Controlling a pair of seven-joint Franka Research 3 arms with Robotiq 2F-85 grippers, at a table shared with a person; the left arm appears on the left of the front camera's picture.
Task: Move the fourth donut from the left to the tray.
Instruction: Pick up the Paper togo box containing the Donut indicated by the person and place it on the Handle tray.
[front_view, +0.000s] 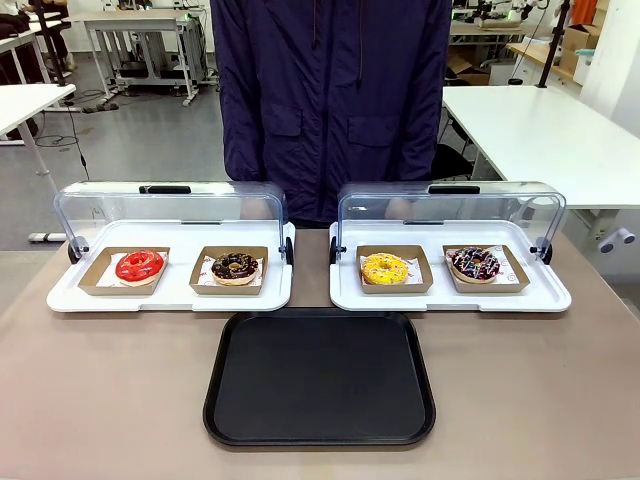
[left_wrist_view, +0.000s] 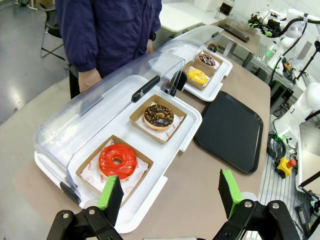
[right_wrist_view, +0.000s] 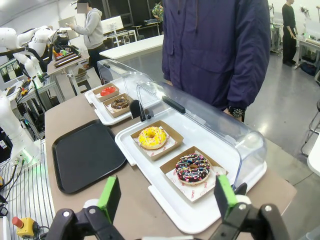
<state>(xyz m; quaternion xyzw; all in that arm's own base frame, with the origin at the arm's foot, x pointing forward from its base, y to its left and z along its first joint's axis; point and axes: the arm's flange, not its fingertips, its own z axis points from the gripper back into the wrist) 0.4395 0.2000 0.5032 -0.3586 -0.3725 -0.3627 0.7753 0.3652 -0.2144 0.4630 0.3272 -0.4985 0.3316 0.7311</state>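
The fourth donut has dark icing with coloured drizzle and sits in a brown cardboard holder at the right end of the right white tray; it lies just beyond my right gripper's fingers as the donut and far off as the donut. The black tray lies bare at the table's front middle, also seen as the tray and the tray. My left gripper hangs open above the table edge near the red donut. My right gripper is open, holding nothing.
Two white trays with clear domed lids raised stand behind the black tray. They also hold a red donut, a crumb-topped chocolate donut and a yellow donut. A person in a dark jacket stands at the far edge.
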